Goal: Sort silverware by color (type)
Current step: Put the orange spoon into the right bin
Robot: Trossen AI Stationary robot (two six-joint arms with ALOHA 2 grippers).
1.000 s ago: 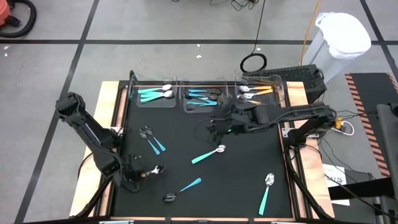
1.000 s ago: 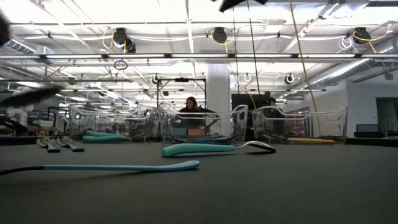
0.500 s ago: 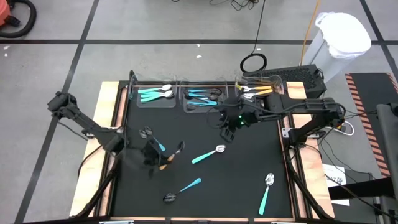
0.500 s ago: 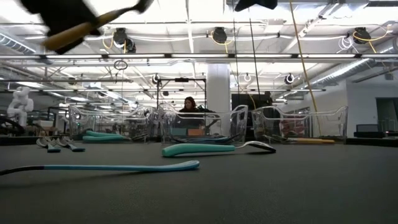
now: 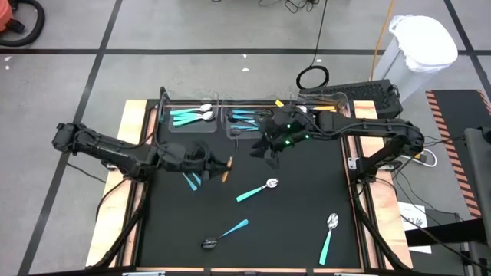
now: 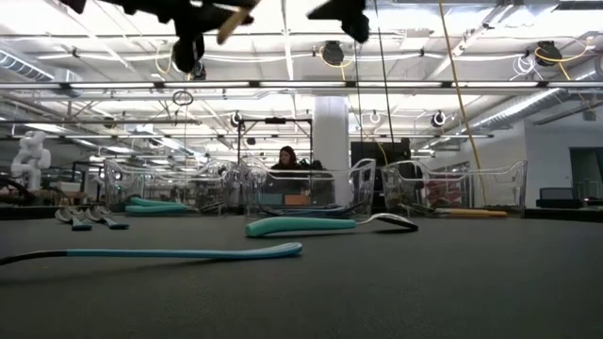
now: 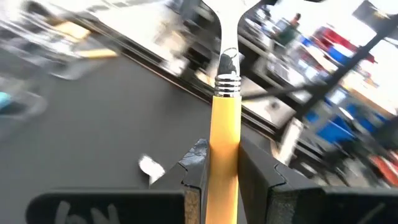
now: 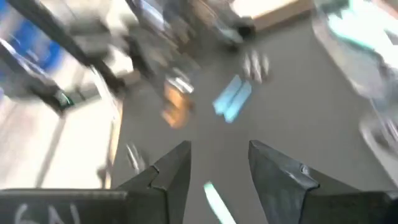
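Observation:
My left gripper (image 5: 215, 163) hangs above the table's left middle, shut on an orange-handled utensil (image 7: 225, 124) whose metal neck sticks out to one side of the fingers. My right gripper (image 5: 270, 149) hovers open and empty in front of the middle tray; its fingers (image 8: 267, 168) have nothing between them. Lying flat on the black mat are two light blue pieces (image 5: 189, 180), a teal spoon (image 5: 257, 190), a light blue spoon (image 5: 229, 230) and a teal spoon (image 5: 328, 238). In the low view both grippers show at the top, the left gripper (image 6: 193, 14) and the right gripper (image 6: 344, 11). My left gripper pinches the orange handle (image 7: 225, 155) between its two fingers (image 7: 196, 168). The handle runs across the fingers, with the ringed metal neck (image 7: 227, 68) pointing out to one side. The fingers lie close to level and come from the table's left. The utensil is lifted clear of the mat.
Three clear trays stand along the far edge: one with teal pieces (image 5: 186, 115), one with light blue pieces (image 5: 247, 119), one with orange pieces (image 5: 318, 111). Wooden rims (image 5: 138, 165) frame the mat. A person sits far off in the room (image 6: 287, 158).
My left gripper has risen from the near left corner with the orange utensil and swung toward the table's middle and far side, tipping from pointing down to nearly level. The utensil now hangs clear of the mat. My right gripper has shifted a little toward the far edge and tipped up.

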